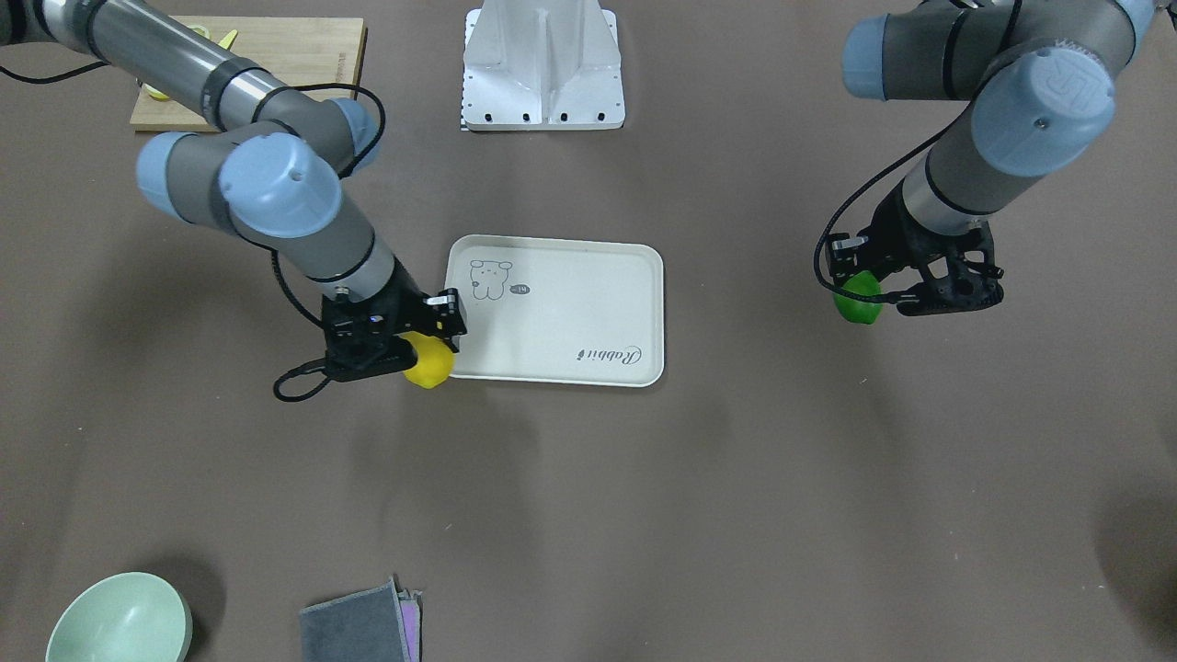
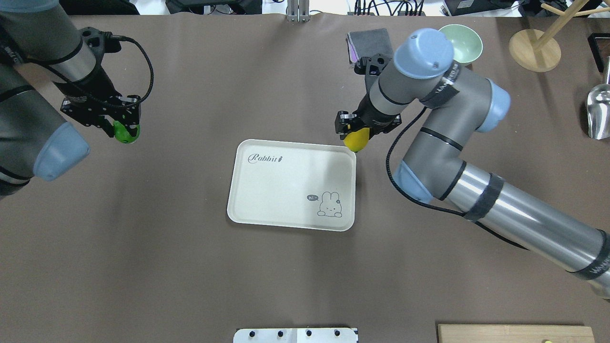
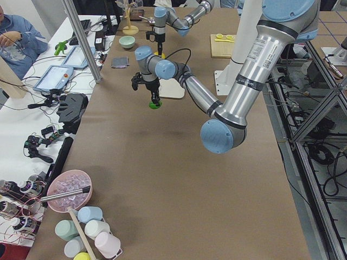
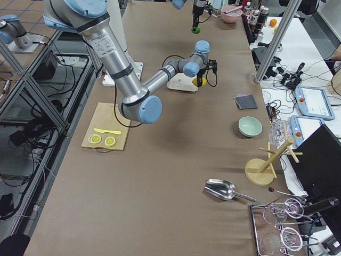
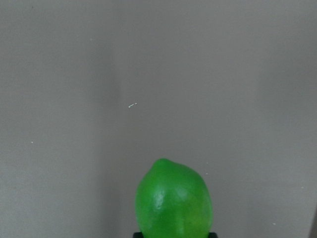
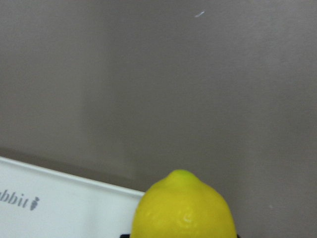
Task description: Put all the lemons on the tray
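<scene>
The cream-white tray (image 2: 286, 183) with the rabbit drawing and "Rabbit" print lies mid-table and holds nothing; it also shows in the front view (image 1: 570, 313). My right gripper (image 2: 355, 136) is shut on the yellow lemon (image 2: 357, 139) and holds it above the tray's far right corner; the lemon also shows in the front view (image 1: 429, 361) and the right wrist view (image 6: 182, 207). My left gripper (image 2: 123, 128) is shut on the green lemon (image 2: 126, 134), raised over bare table far left of the tray; it also shows in the front view (image 1: 857, 300) and the left wrist view (image 5: 173, 201).
A wooden cutting board (image 1: 276, 55) with lemon slices lies by the robot's right side. A green bowl (image 2: 461, 44) and folded grey cloths (image 2: 368, 43) sit at the far edge, with a wooden stand (image 2: 533, 50) and metal scoop (image 2: 599, 109) to the right.
</scene>
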